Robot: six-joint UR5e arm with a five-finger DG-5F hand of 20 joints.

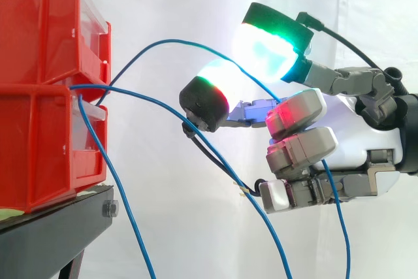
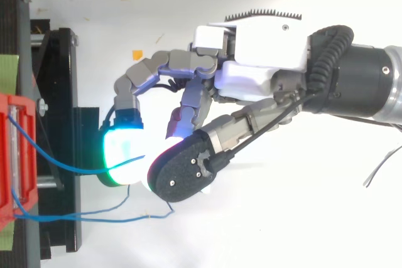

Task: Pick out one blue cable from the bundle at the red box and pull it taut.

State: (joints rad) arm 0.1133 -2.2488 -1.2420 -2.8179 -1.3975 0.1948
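Red plastic at far left: two red bins point(image 1: 39, 96) stacked one on the other, the lower one sitting on the black stand point(image 1: 52, 233) in the lower left of the side view, a bolt point(image 1: 110, 209) showing at the stand's corner. From above, those bins are a red block at the left edge, the stand a dark upright slab beside them, with a green strip point(image 2: 7, 67) at the far left.

Now the blue cables point(image 1: 98, 87): they come out of the seam between the two bins and fan out to the right. One drops steeply to the bottom edge. One runs flat, then slants down past centre to the bottom of the frame. And here's the one to watch, the arcing cable point(image 1: 176, 41): it rises in a slack curve through the upper middle and dips into the hand. Curved, not taut. From above, it crosses the white surface point(image 2: 251, 230) and meets the hand just left of centre. An orange speck point(image 2: 136, 53) lies above it.

On to the right: the hand point(image 1: 366, 142) reaches in from the right edge, level with the bins' seam and well clear of them. A blue strand point(image 1: 343, 240) hangs below it to the bottom edge. Has it got a hold on the cable? Cannot tell from either view. White curtain point(image 1: 163, 4) behind it all.
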